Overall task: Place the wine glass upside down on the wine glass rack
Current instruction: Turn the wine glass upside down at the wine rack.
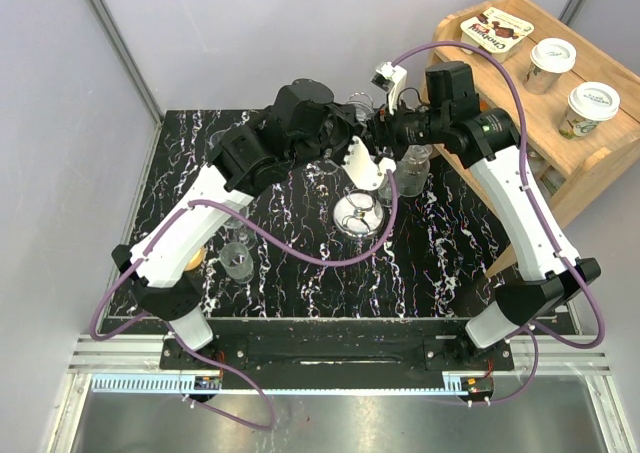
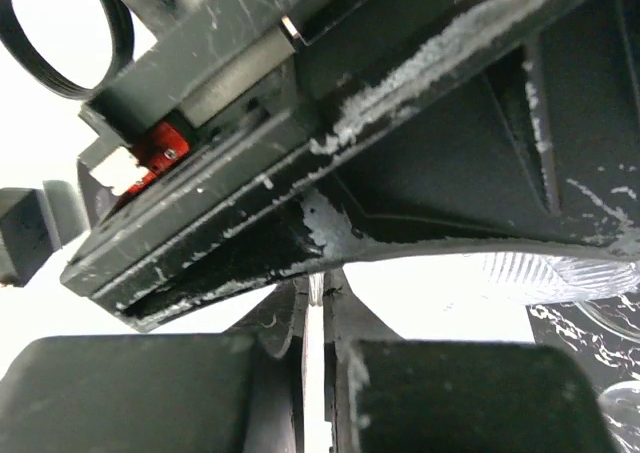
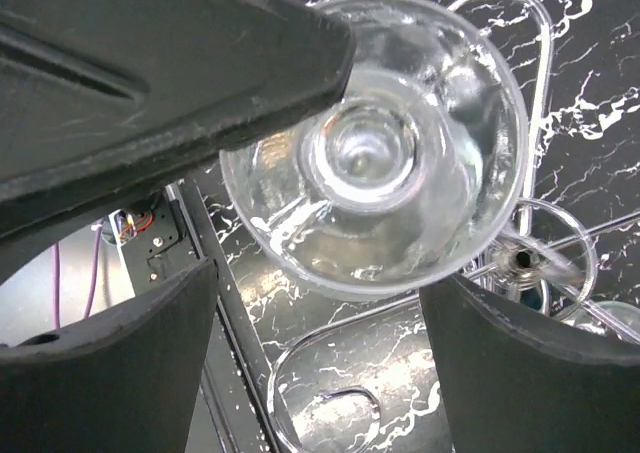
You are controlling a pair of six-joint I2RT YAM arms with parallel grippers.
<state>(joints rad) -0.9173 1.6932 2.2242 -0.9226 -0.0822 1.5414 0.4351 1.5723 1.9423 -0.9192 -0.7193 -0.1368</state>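
Right jaws apart; glass [image 3: 370, 158] before rack [image 3: 522, 261]

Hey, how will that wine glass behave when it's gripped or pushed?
Probably fragile: the glass looks thin-walled and clear. Likely slippery, since its surface is smooth and glossy. On its side it would probably roll, as the bowl is round.

This is looking like a robotics lab cell. Two white arms [image 1: 525, 213] are sitting bolted to a rail [image 1: 330, 356] along the bottom edge, and grey partition panels [image 1: 60, 123] are enclosing the marbled desk [image 1: 280, 293].
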